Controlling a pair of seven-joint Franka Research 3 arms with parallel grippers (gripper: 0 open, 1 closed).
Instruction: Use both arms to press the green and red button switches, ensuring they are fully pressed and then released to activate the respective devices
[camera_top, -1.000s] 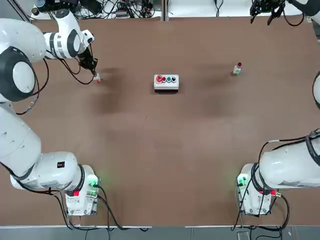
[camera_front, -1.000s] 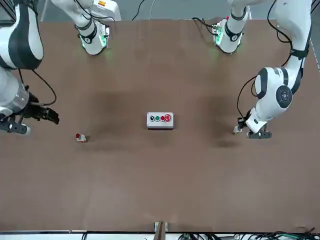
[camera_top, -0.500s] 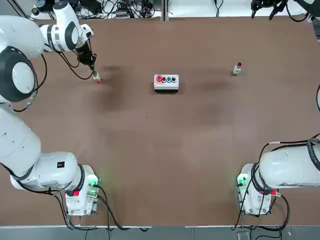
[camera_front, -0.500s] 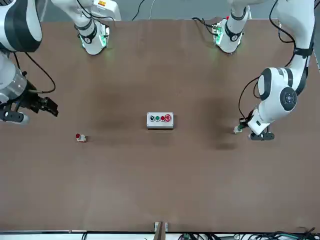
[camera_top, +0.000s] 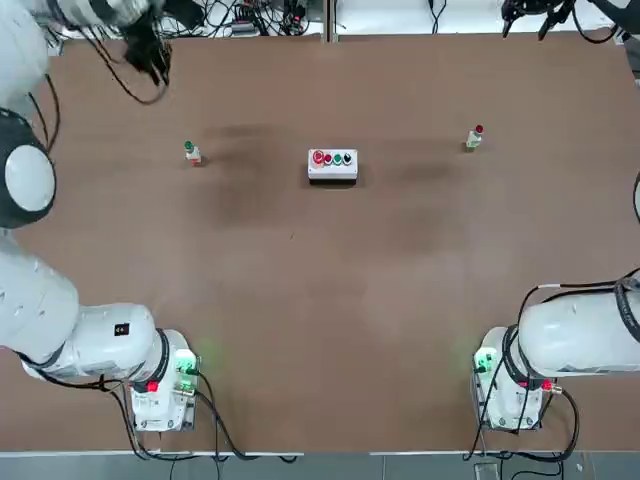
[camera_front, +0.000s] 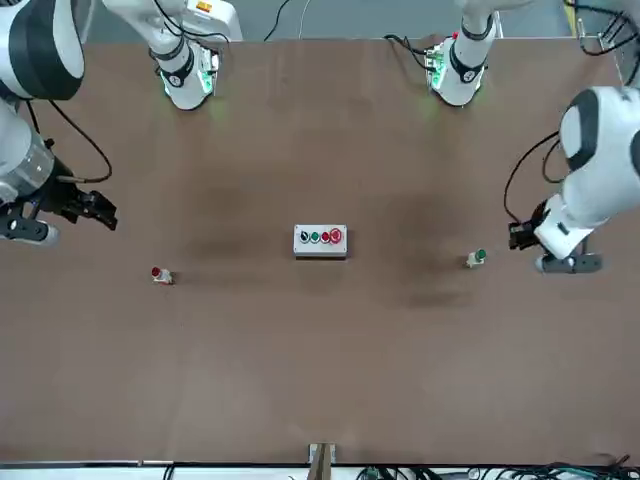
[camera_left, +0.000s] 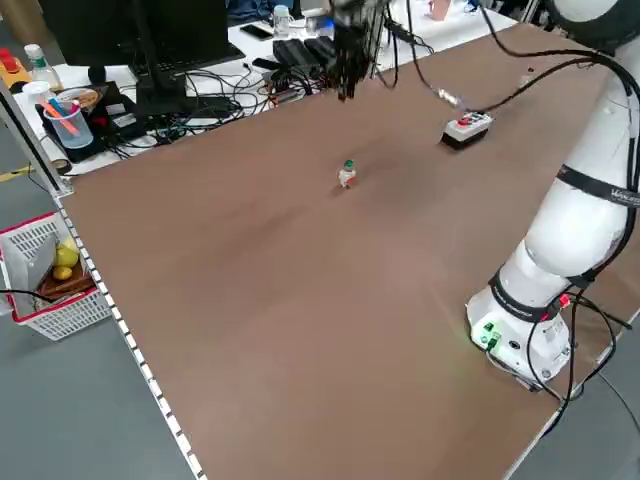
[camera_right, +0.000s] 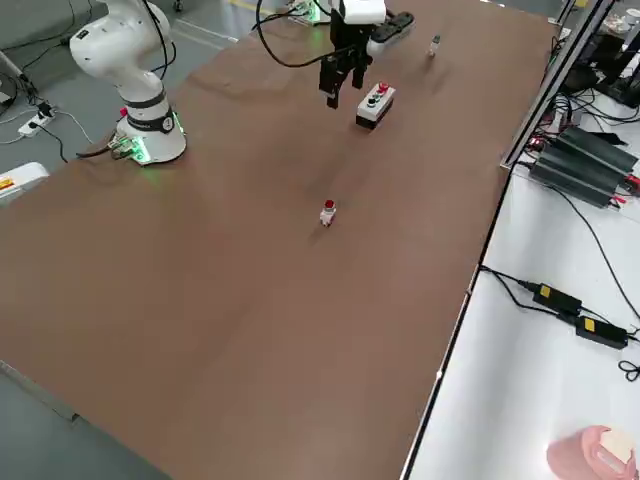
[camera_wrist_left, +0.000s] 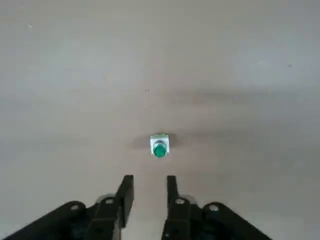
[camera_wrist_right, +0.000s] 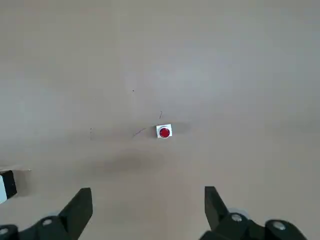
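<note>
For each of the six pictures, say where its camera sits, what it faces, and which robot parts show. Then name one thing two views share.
Top: overhead; both bases, green button switch.
Front: across the table; right gripper, left gripper.
Left side: raised; left arm, base.
Right side: raised; red button switch.
Left wrist: narrow-gapped fingers.
Right wrist: wide-spread fingers.
Shared: white button box, top and front.
</note>
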